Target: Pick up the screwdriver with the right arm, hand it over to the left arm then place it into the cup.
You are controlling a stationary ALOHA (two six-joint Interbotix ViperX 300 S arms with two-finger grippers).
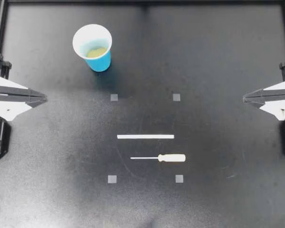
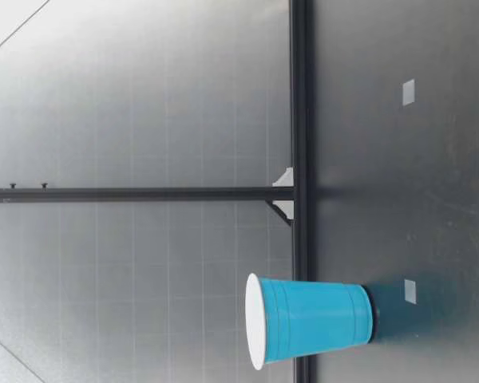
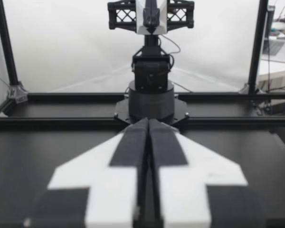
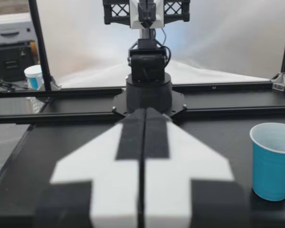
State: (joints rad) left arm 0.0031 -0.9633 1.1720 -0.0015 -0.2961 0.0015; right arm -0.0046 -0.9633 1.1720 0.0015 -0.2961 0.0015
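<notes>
Screwdriver [image 1: 159,157]: one; cup [image 1: 99,61]: one

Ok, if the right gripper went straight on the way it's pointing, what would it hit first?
Nothing on the table, as far as I can tell: the right gripper points between the cup and the screwdriver, straight at the left gripper opposite.
</notes>
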